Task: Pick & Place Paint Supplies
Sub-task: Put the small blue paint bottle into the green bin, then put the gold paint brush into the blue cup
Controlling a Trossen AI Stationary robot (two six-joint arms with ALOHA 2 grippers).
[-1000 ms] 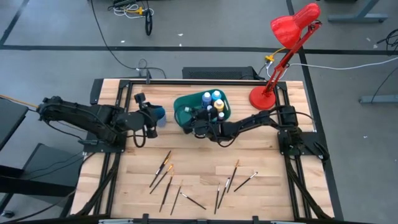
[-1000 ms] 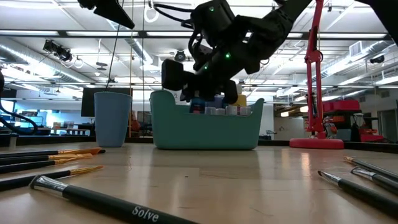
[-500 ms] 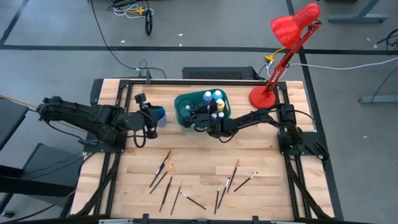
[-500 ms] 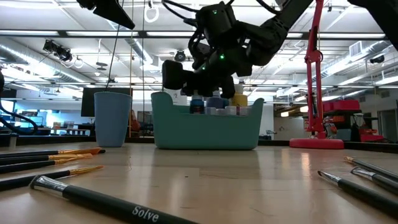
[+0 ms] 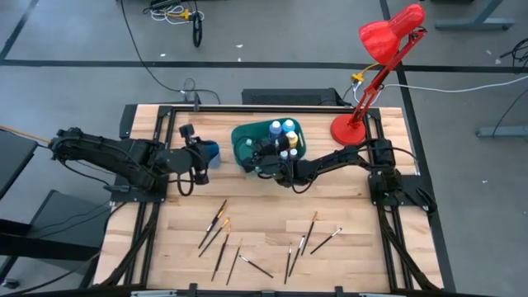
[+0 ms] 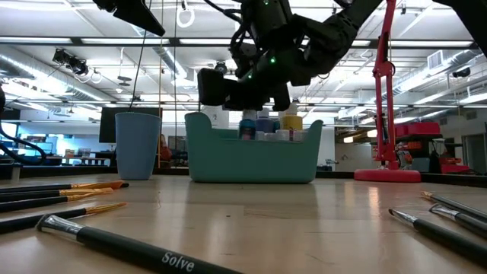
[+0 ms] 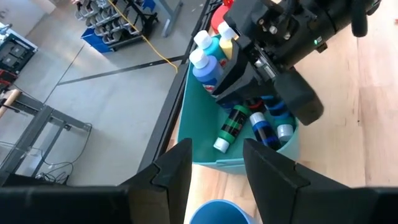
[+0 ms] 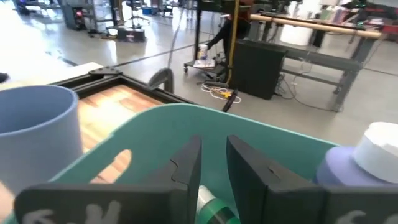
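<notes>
- The right gripper (image 5: 262, 157) is held over the teal bin (image 5: 244, 134), its fingers (image 8: 186, 163) slightly apart and empty, so a bottle drop-off is judged finished.
- Paint bottles (image 7: 235, 122) lie inside the bin; brushes (image 5: 221, 239) are spread on the counter (image 5: 355, 239), well apart from it.
- The left gripper (image 5: 200, 158) waits by the blue cup (image 5: 211, 152) beside the bin, fingers (image 7: 173, 168) apart.
- A bottle pickup is called for next.

"solve" on nearest brush handle (image 6: 144, 250).
</notes>
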